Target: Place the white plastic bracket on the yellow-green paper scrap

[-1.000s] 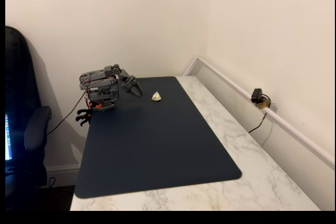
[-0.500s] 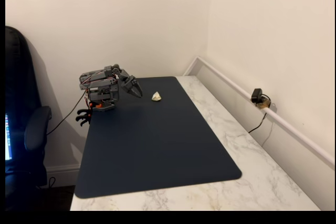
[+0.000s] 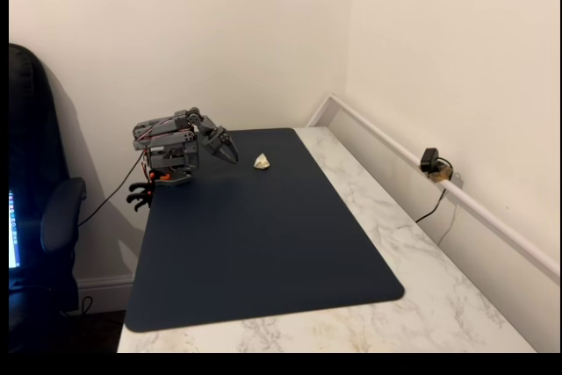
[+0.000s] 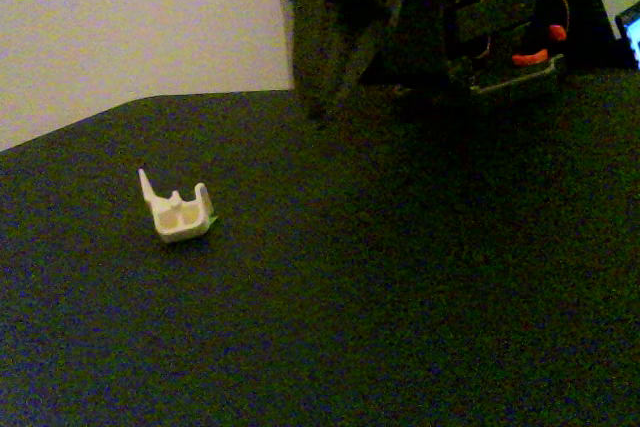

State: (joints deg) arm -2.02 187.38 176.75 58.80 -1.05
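The white plastic bracket (image 3: 262, 162) (image 4: 177, 211) sits on the dark mat (image 3: 263, 234) near its far edge, with a sliver of the yellow-green paper scrap (image 4: 212, 220) peeking out at its base in a fixed view, so the bracket seems to rest on or right against it. My hand (image 3: 226, 152) (image 4: 325, 97) holds nothing and hangs just above the mat a little to the left of the bracket in a fixed view, clearly apart from it, tips pointing down. My fingers look drawn together, though I cannot tell for sure how far they are closed.
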